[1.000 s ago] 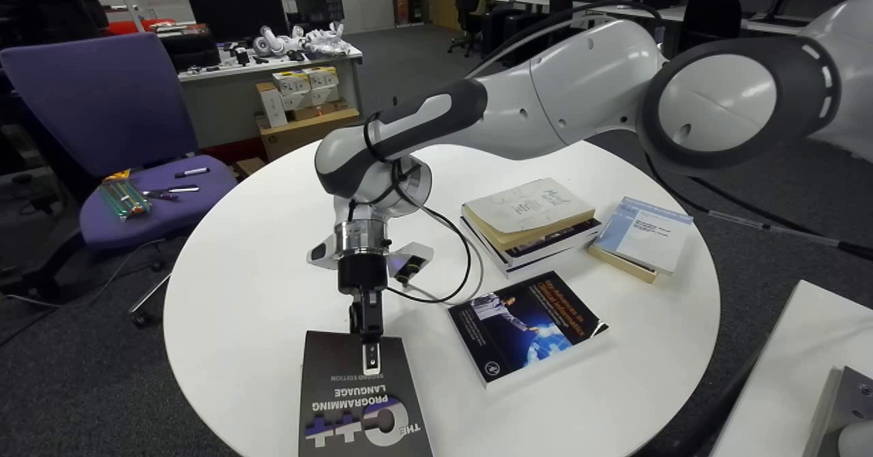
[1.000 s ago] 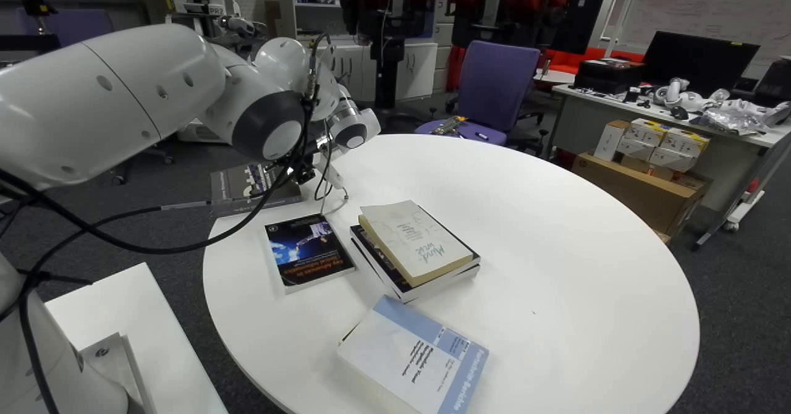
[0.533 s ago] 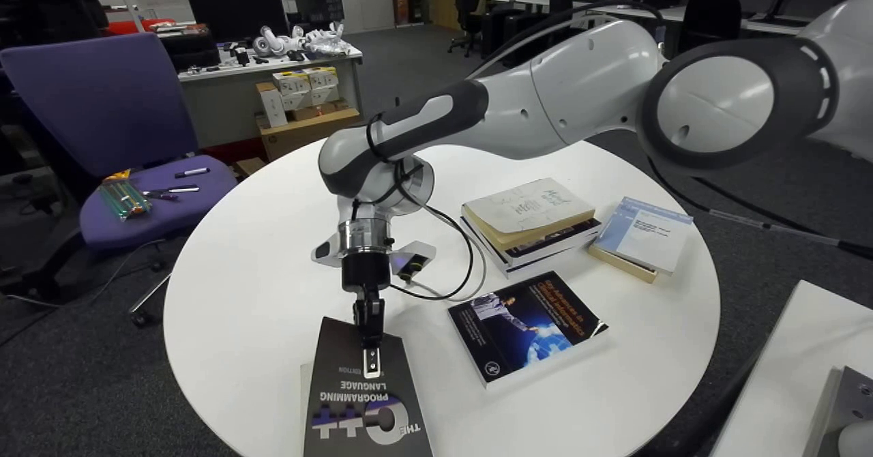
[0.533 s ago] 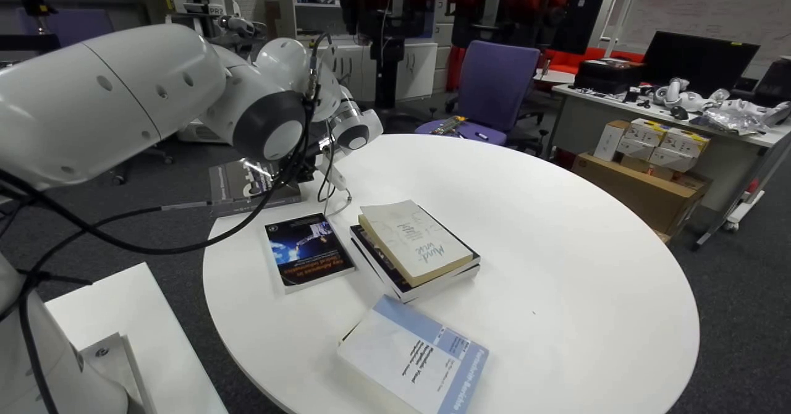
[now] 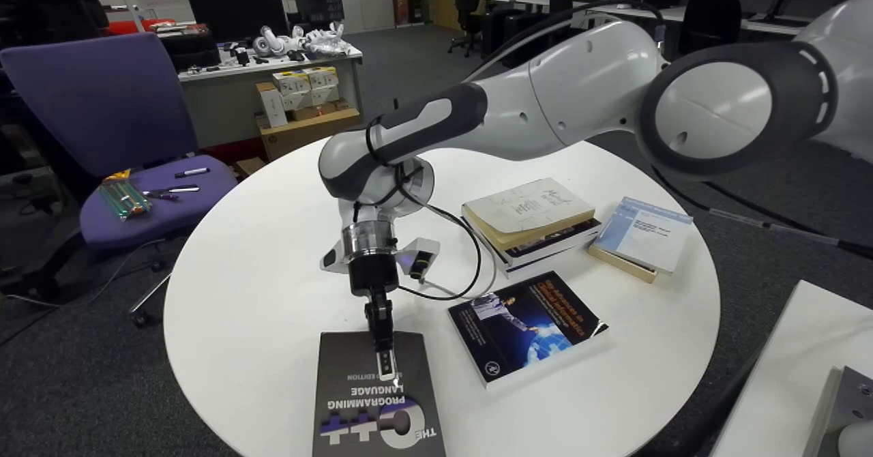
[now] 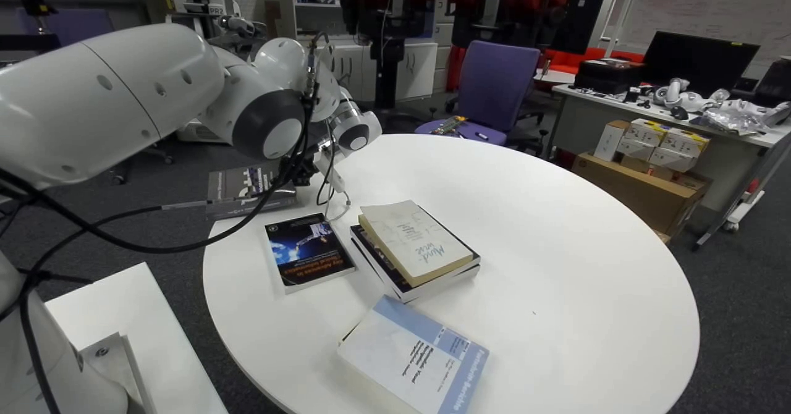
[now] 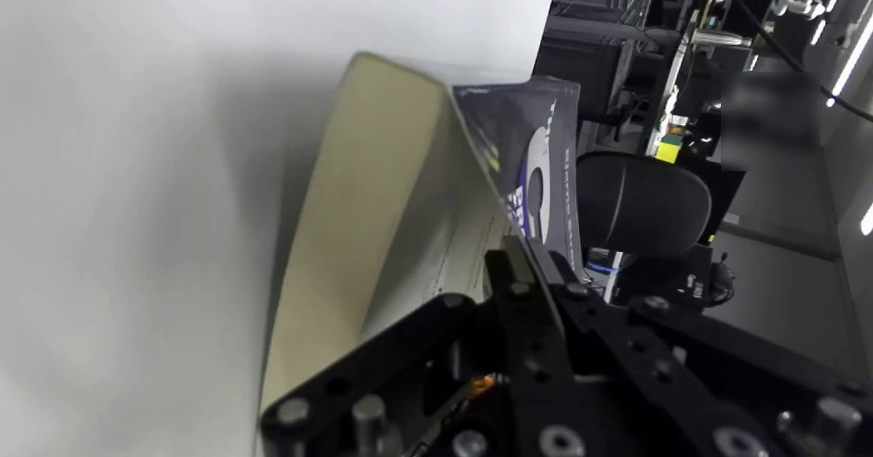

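A thick dark-grey C++ programming book (image 5: 341, 358) lies at the near edge of the round table. Its front cover (image 7: 508, 112) stands away from the cream page block (image 7: 358, 198) in the wrist view. My gripper (image 7: 527, 242) is shut on that cover, one finger on the inner side and one on the outer. In an exterior view the gripper (image 5: 387, 368) reaches down over the book, and just one finger shows clearly. The arm and its cables partly hide the book (image 6: 238, 185) and the fingers in an exterior view.
A dark blue-and-orange paperback (image 5: 528, 327) lies beside the gripped book. Farther off are a stack topped by a cream book (image 5: 528, 204) and a pale blue-white book (image 5: 648, 232). Cables (image 5: 470, 279) loop beside the wrist. A purple chair (image 5: 102, 102) stands past the white table (image 5: 252, 286).
The jaws have come together on the cover. Half a second ago the cover was tilted up; now the book has shifted slightly, and the gripper has moved right with it in an exterior view.
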Motion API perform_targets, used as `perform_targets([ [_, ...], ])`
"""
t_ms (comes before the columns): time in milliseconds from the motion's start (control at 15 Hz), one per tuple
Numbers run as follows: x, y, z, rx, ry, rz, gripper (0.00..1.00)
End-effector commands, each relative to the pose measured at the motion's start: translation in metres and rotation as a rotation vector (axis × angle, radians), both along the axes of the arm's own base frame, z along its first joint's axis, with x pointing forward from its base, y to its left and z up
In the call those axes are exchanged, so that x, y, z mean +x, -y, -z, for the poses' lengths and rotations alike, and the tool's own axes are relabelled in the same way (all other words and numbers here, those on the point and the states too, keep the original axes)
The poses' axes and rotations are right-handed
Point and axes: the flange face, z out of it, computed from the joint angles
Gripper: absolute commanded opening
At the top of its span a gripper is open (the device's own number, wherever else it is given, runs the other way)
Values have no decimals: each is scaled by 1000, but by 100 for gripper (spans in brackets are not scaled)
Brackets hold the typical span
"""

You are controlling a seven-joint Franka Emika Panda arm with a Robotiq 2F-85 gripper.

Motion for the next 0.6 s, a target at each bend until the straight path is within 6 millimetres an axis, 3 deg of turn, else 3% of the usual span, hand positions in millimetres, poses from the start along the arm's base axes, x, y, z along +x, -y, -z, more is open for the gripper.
perform_targets([
  [0,9,11,-37,-194,6,-9,0],
  [133,13,11,-59,-280,35,-11,0],
  [533,15,-3,-160,-513,152,-83,0],
])
